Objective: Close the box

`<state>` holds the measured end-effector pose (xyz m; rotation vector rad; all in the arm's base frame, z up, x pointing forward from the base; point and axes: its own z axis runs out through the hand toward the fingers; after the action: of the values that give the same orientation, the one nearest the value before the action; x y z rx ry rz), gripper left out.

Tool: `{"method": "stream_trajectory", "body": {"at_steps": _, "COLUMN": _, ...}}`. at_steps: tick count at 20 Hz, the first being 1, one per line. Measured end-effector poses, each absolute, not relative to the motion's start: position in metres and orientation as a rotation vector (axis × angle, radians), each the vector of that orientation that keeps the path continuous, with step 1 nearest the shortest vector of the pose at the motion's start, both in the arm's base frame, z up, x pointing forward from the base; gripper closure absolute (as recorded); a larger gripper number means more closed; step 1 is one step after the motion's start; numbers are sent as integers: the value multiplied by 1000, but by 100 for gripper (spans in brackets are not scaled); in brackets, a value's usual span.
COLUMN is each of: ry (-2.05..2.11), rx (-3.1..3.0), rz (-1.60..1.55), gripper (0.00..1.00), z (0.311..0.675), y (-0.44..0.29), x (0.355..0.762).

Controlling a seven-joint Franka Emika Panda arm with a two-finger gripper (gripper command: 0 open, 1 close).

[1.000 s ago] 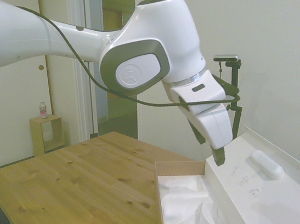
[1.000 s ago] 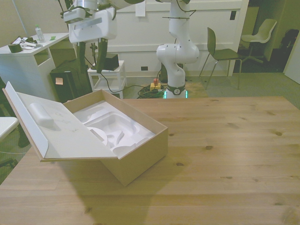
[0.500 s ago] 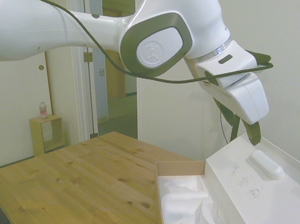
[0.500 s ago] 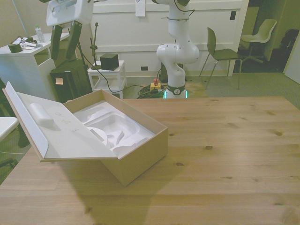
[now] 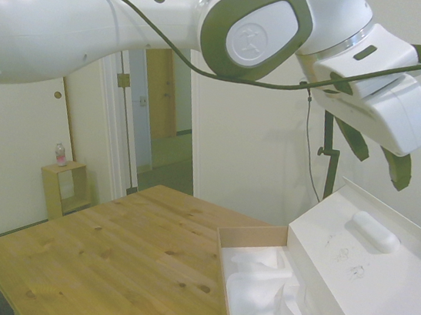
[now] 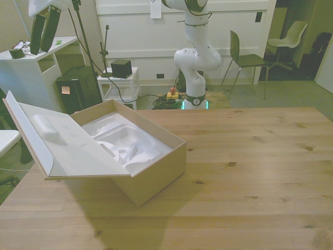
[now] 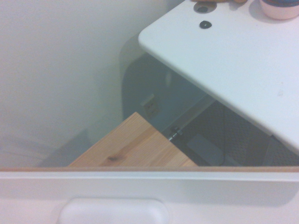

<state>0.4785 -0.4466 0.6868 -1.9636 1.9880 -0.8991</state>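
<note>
The box (image 6: 156,174) lies open on the wooden table at the front view's left, with its white foam insert (image 6: 127,141) showing. Its wide lid (image 6: 73,148) leans back and outward, white inner face up, with an oval bump (image 6: 46,126) near the raised edge. In the side view the lid (image 5: 368,283), the bump (image 5: 375,231) and the insert (image 5: 265,304) are at the lower right. My gripper (image 5: 377,158) hangs open and empty, high above the lid's raised edge, touching nothing. The front view shows the gripper (image 6: 41,48) at the top left, beyond the lid. The wrist view holds the lid's edge (image 7: 187,186) and bump (image 7: 112,213).
A white side table (image 6: 31,60) with small items stands beyond the lid, with a dark cabinet (image 6: 78,88) and a low white shelf (image 6: 119,86) beside it. The wooden table (image 6: 250,166) stretches to the front view's right. A chair (image 6: 244,57) stands at the back.
My gripper has risen well above the lid and swung outward, past the lid's raised edge toward the front view's left. The box and lid have not moved.
</note>
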Motion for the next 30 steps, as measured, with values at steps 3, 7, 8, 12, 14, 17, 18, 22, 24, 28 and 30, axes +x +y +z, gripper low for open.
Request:
{"method": "stream_trajectory", "body": {"at_steps": 3, "ry": 1995, "rx": -1978, "rz": -905, "gripper": 0, "z": 676, "y": -453, "x": 502}}
{"method": "stream_trajectory", "body": {"at_steps": 7, "ry": 2019, "rx": -1972, "rz": -908, "gripper": 0, "z": 655, "y": -463, "x": 536}}
{"method": "stream_trajectory", "body": {"at_steps": 8, "ry": 2028, "rx": -1968, "rz": -916, "gripper": 0, "z": 652, "y": -467, "x": 542}}
{"method": "stream_trajectory", "body": {"at_steps": 12, "ry": 2059, "rx": -1950, "rz": -950, "gripper": 0, "z": 644, "y": -484, "x": 557}}
{"method": "stream_trajectory", "body": {"at_steps": 14, "ry": 2067, "rx": -1947, "rz": -962, "gripper": 0, "z": 640, "y": -489, "x": 564}}
{"method": "stream_trajectory", "body": {"at_steps": 17, "ry": 2077, "rx": -1963, "rz": -934, "gripper": 0, "z": 629, "y": -492, "x": 575}}
{"method": "stream_trajectory", "body": {"at_steps": 18, "ry": 2080, "rx": -1967, "rz": -929, "gripper": 0, "z": 624, "y": -493, "x": 579}}
{"method": "stream_trajectory", "body": {"at_steps": 22, "ry": 2093, "rx": -1973, "rz": -920, "gripper": 0, "z": 605, "y": -500, "x": 592}}
{"method": "stream_trajectory", "body": {"at_steps": 24, "ry": 2102, "rx": -1973, "rz": -912, "gripper": 0, "z": 600, "y": -504, "x": 594}}
{"method": "stream_trajectory", "body": {"at_steps": 28, "ry": 2090, "rx": -1955, "rz": -883, "gripper": 0, "z": 588, "y": -508, "x": 600}}
{"method": "stream_trajectory", "body": {"at_steps": 30, "ry": 2089, "rx": -1957, "rz": -867, "gripper": 0, "z": 578, "y": -510, "x": 603}}
